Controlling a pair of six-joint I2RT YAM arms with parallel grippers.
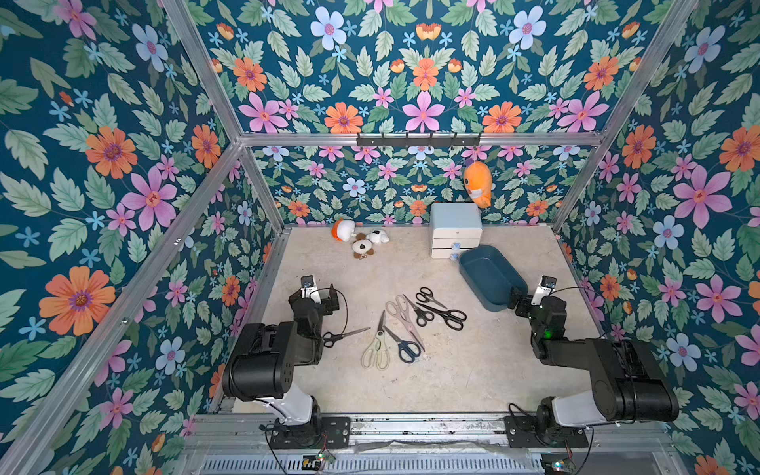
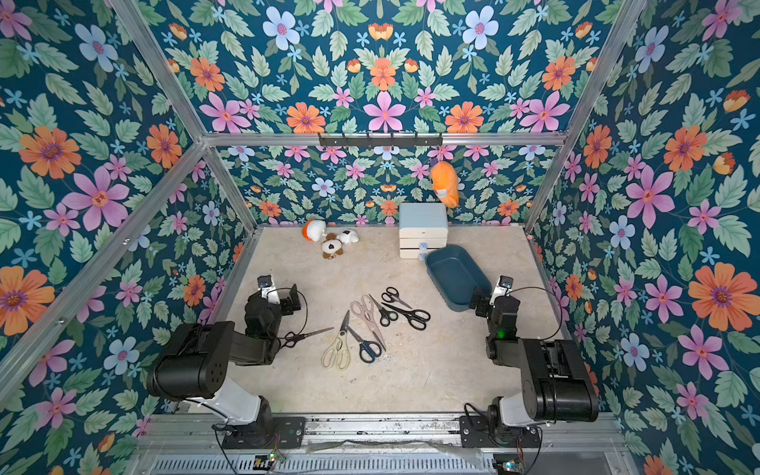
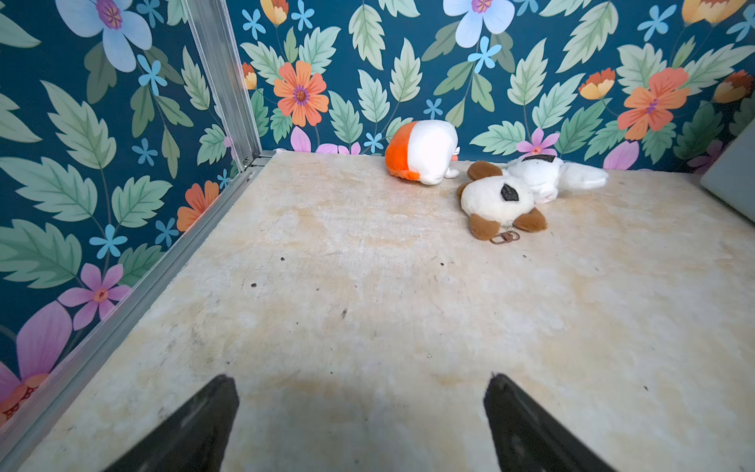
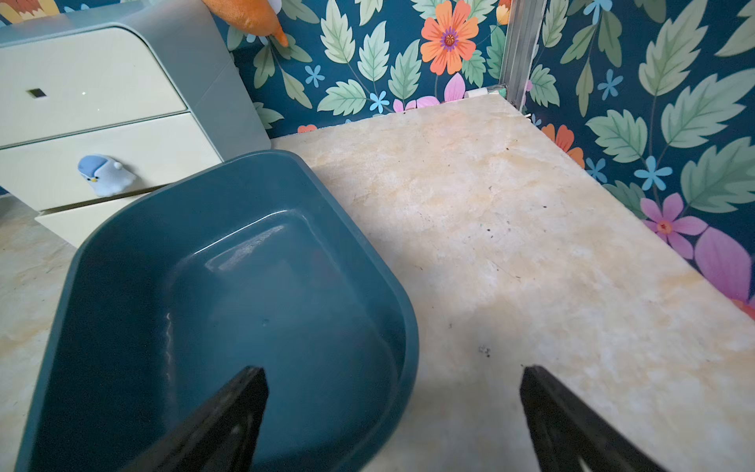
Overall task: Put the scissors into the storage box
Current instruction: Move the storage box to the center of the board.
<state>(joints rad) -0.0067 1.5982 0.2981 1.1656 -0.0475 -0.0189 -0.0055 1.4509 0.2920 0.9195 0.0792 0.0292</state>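
The left tool (image 3: 361,392) hangs over bare desk (image 3: 367,286) at the left side, its fingers spread wide with nothing between them. Just beside that arm lies a black-handled pair (image 1: 344,335) of scissors, handles partly hidden under the arm and blades pointing toward the middle of the desk.

Next comes the main scatter, which shows in both top views. The cream-handled kitchen pair (image 1: 376,349) lies with its blades pointing away from the robot. The dark-blue-handled pair (image 1: 401,344) is just beside it, blade tips close against the cream pair. The pinkish-grey pair (image 1: 405,318) slants with its handles on the far side and its blades reaching down near the dark-blue handles. Right of it lie three more black pairs close together: a small black pair (image 1: 419,312), a second small pair (image 1: 429,297) and a large black pair (image 1: 446,316). All seven rest on the desk, outside the storage box (image 1: 487,275).

That box sits angled at the right — its far end just in front of the white cabinet (image 1: 455,230) and its near end beneath the right tool (image 4: 392,380). This tool is also spread wide and holds nothing. In the right wrist view one finger hangs over the box's interior and the other over the desk.
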